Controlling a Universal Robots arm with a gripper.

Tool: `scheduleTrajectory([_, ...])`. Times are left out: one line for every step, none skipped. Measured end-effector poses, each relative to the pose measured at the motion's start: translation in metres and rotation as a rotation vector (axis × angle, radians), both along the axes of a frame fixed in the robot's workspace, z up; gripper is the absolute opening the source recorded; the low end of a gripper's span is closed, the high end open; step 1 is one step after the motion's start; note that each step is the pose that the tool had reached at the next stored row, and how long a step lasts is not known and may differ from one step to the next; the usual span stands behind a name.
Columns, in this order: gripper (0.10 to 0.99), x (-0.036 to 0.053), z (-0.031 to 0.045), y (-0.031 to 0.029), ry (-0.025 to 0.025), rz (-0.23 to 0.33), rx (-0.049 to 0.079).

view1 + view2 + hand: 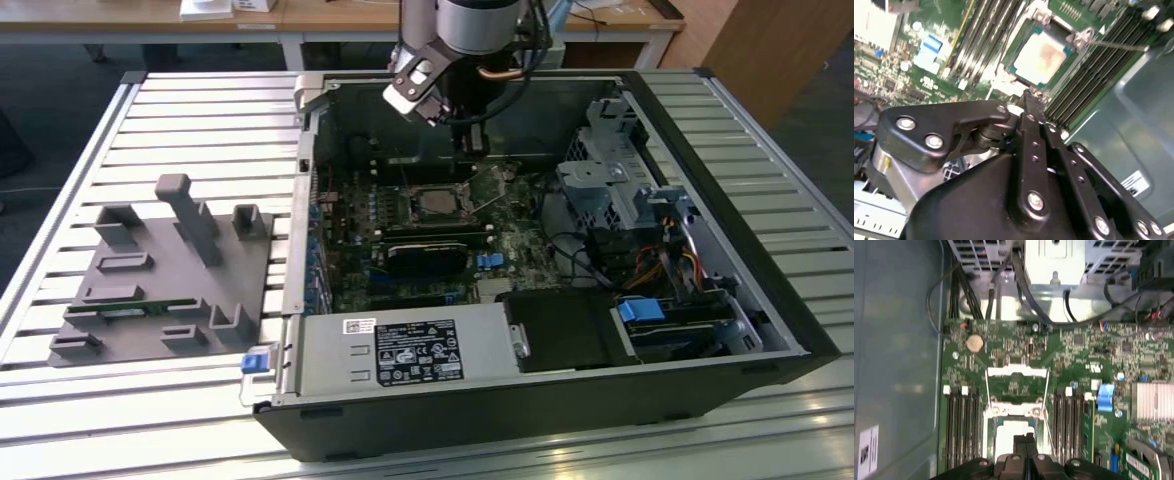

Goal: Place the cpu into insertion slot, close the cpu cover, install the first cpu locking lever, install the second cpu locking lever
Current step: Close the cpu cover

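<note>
Fingers: The gripper [1024,438] has its two black fingers [1031,130] pressed together, with nothing between them, in both wrist views.
Gripper: It hangs tip-down over the processor socket, close above one edge of the cpu. Whether the tips touch anything cannot be told.
Cpu: The cpu [1041,54] lies flat in the socket, pale metal top up, with a teal border showing around it.
Cover: The cover [1016,372] is swung open on its hinge just beyond the cpu. Green board shows through its square window, and it is not down over the chip.
Lever: A thin metal lever [1116,46] juts from one corner of the socket, raised off the board.
Slots: Rows of dark memory slots [961,425] flank the socket on both sides.
Board: The green board [1079,347] carries a coin battery [974,343] near the open cover.
Arm: In the exterior view the arm [474,25] reaches down from the far side into the case.
Case: The open case [534,410] lies on its side on a slatted table [200,110], with a power supply [400,352] along its near edge.
Fixture: A grey fixture [160,270] sits on the table at the exterior view's left, just beside the case.
</note>
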State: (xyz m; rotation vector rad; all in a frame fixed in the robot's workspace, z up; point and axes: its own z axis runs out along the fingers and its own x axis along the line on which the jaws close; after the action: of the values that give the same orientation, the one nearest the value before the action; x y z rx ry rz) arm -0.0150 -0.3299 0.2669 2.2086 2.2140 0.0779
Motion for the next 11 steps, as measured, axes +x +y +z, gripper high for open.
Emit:
scheduleTrajectory([0.106,0.0033,0.0,0.0,0.0001,0.0,0.002])
scheduleTrajectory([0.106,0.0064,0.0001,0.0,0.0001,0.0,0.006])
scheduleTrajectory([0.106,0.0091,0.0001,0.0,0.0002,0.0,0.01])
scheduleTrajectory([0.106,0.0115,0.0,0.0,0.0002,0.001,0.015])
scheduleTrajectory([0.106,0.013,0.0,0.0,0.0004,0.001,0.021])
scheduleTrajectory([0.106,0.0139,0.0001,0.0,0.0007,0.002,0.029])
scheduleTrajectory([0.106,0.0145,0.0002,0.0,0.0011,0.003,0.036])
scheduleTrajectory([0.106,0.0149,0.0003,0.0,0.0011,0.003,0.037])
scheduleTrajectory([0.106,0.0153,0.0002,0.0,0.0012,0.003,0.037])
scheduleTrajectory([0.106,0.0162,0.0003,0.0,0.0012,0.003,0.037])
scheduleTrajectory([0.106,0.0175,0.0002,0.0,0.0014,0.003,0.037])
